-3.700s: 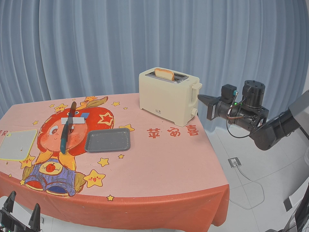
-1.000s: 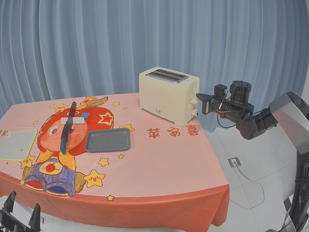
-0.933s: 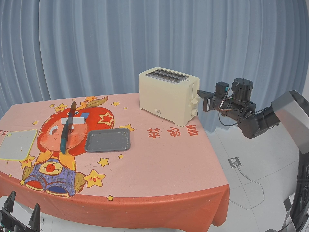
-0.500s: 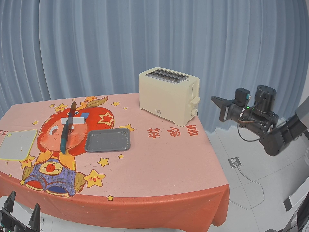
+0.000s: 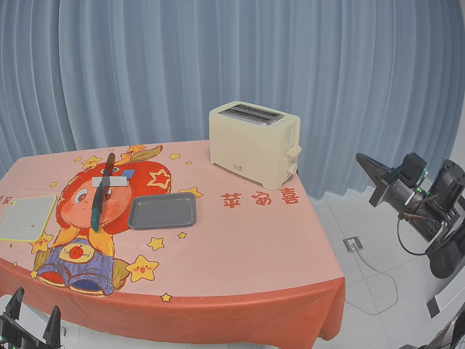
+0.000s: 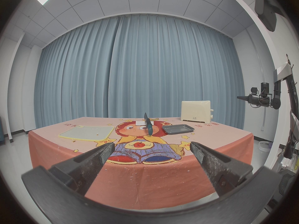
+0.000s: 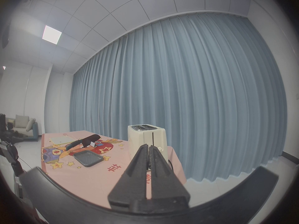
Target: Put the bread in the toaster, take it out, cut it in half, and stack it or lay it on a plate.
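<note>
Item: cream two-slot toaster (image 5: 254, 144), upright at the far right corner of a table under a pink tablecloth (image 5: 242, 253). Slots dark on top; whether bread sits inside cannot be told. Side lever (image 5: 293, 151) low in its track, knob below it. Marking: one small dark label low on the toaster's front, too small to read. Printed on the cloth just in front of the toaster: a row of red characters (image 5: 259, 198); left of the toaster, a large cartoon apple-headed figure with yellow stars. Grey tray (image 5: 162, 211): flat on the cloth, left of the toaster and nearer the robot, bare. Knife (image 5: 99, 195): dark blade, teal handle, just beyond the tray from the toaster, propped across a white block (image 5: 110, 181), handle end toward the robot. Cutting board (image 5: 25, 216): white with a yellow-green rim, farthest left from the toaster, flat. Right gripper (image 5: 370, 165): off the table, right of the toaster and well apart from it, above the floor, fingers pressed together on nothing, tips pointing toward the toaster (image 7: 149, 147). Left gripper (image 5: 36, 301): below the near table edge, far from the toaster, fingers spread wide and bare (image 6: 151, 148). Backdrop: blue-grey curtain (image 5: 232, 49).
</note>
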`<state>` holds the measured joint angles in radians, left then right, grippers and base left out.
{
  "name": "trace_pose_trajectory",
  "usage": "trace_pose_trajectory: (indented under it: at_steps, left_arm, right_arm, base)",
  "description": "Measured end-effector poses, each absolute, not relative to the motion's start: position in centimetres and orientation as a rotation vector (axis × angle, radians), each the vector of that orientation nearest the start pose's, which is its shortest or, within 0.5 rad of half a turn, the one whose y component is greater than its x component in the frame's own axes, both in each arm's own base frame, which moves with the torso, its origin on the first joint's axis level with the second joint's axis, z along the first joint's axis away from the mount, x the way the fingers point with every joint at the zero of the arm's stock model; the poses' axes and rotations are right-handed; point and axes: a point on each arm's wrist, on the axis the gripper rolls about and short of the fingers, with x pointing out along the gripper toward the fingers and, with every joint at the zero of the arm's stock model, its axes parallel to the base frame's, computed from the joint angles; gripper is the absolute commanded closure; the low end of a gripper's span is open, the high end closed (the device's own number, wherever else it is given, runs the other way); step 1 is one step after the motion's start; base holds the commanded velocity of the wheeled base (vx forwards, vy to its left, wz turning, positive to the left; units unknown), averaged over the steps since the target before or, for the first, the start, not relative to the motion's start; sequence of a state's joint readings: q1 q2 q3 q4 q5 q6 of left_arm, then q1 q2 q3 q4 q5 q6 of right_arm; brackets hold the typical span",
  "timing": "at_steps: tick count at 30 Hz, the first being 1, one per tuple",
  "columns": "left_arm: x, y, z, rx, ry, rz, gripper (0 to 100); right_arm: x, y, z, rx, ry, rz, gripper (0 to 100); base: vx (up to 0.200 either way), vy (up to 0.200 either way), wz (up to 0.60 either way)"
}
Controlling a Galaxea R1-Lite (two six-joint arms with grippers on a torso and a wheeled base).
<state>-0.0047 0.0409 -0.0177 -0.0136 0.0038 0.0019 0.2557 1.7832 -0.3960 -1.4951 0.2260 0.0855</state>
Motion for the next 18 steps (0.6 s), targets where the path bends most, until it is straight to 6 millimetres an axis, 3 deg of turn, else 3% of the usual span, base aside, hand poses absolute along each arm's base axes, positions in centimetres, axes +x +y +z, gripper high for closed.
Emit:
trace_pose_trajectory:
  at_steps: [7, 18]
  left_arm:
    - [-2.1, 0.0, 8.3, 0.002, 0.010, -0.001, 0]
    - [-2.1, 0.0, 8.3, 0.002, 0.010, 0.000, 0]
  right_arm:
    - [24.3, 8.1, 15.4, 0.120, -0.064, 0.528, 100]
    - [23.2, 8.4, 16.2, 0.109, -0.092, 0.552, 100]
  base:
    - [0.000, 0.000, 0.00]
    - [0.000, 0.000, 0.00]
